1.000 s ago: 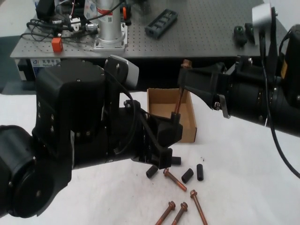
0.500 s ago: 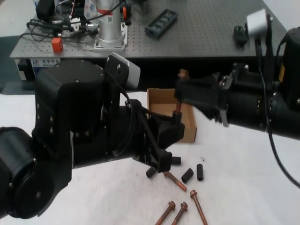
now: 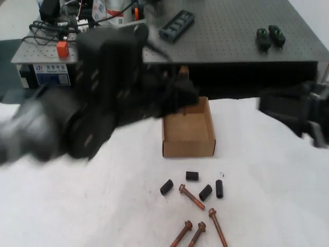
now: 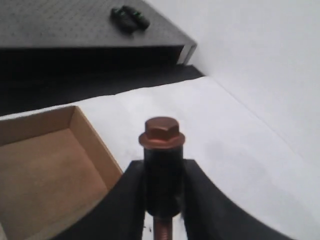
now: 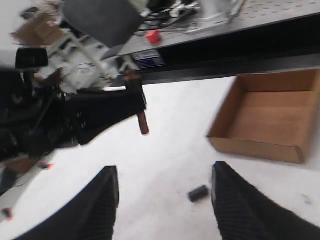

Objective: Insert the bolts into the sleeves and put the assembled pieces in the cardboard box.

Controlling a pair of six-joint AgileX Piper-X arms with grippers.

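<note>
The left arm (image 3: 92, 108) is cased in matte black and light grey and is built up of several joined housings. Its jaws are formed by two smooth black fingers (image 4: 122, 200) with broad, sloping shoulders. In the right wrist view the same arm is seen to taper from a thick black body to a narrow wedge. The right arm (image 3: 290, 110) is likewise cased in black, with a small pale grey part at its edge. Its jaws are made of two black fingers (image 5: 100, 205) covered with a fine ribbed texture.

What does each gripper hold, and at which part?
The left gripper grips the bolt by its black sleeve, below the head; the right gripper holds nothing.
</note>
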